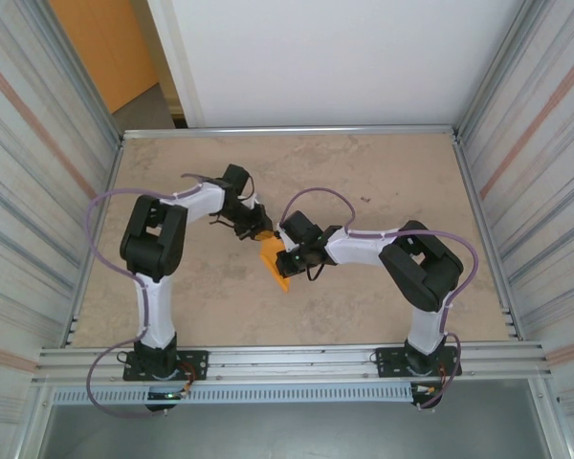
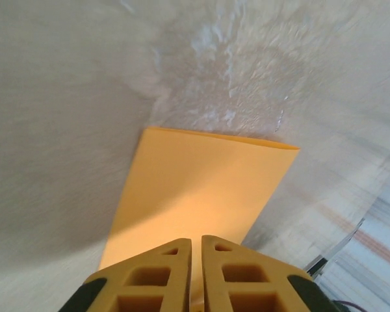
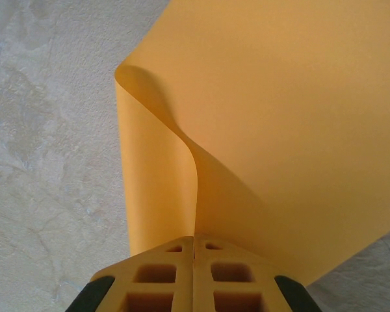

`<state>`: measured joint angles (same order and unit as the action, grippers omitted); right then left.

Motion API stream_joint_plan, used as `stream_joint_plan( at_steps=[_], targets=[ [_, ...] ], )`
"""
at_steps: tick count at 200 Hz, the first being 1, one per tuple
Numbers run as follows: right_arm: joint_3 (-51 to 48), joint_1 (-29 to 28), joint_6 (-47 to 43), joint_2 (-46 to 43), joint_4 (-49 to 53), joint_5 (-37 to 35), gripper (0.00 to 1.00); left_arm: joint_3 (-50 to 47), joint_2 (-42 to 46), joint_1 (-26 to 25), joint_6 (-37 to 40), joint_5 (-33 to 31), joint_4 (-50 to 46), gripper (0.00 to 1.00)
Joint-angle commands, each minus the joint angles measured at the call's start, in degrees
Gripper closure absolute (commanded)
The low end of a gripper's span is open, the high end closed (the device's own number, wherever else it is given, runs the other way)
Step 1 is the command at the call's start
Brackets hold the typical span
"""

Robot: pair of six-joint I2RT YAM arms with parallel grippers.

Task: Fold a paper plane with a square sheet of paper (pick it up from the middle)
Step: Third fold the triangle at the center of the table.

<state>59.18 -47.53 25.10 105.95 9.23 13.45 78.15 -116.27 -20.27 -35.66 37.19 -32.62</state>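
Two pincers meet over the middle of your mottled, stone-look beige table (image 1: 383,182). Your left pincer (image 2: 196,240) stands narrow, the square sheet of paper (image 1: 275,262) running into its slit; you cannot tell whether it grips. The sheet is smooth, matte orange, folded oblong, with its long axis toward the near edge. Your right pincer (image 3: 194,237) pinches its soft curl tight.

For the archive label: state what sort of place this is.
Probably a robotics lab test cell. A left arm and right arm, holding orange paper between them, are bolted to a metal rail at the table edge, boxed in by ribbed side walls and a white back panel.
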Motion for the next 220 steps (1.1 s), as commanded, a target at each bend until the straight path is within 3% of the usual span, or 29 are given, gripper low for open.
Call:
stream_joint_plan(
  at_steps=[1, 39, 119, 220],
  targets=[
    [0.48, 0.3, 1.24, 1.36, 1.82, -0.62, 0.93, -3.14, 5.59, 2.8, -2.14, -1.07, 0.9, 0.84],
    [0.48, 0.23, 1.32, 1.44, 1.93, -0.71, 0.93, -10.37, 12.15, 4.03, -4.3, 0.95, 5.81, 0.84],
    [0.81, 0.32, 1.77, 2.05, 2.29, -0.83, 0.94, -21.78, 17.0, -2.02, -7.25, 3.82, 10.23, 0.9],
    [1.47, 0.29, 1.67, 1.68, 2.55, -0.88, 0.94, -7.05, 3.92, -2.05, -3.6, 0.86, 6.08, 0.9]
  ],
)
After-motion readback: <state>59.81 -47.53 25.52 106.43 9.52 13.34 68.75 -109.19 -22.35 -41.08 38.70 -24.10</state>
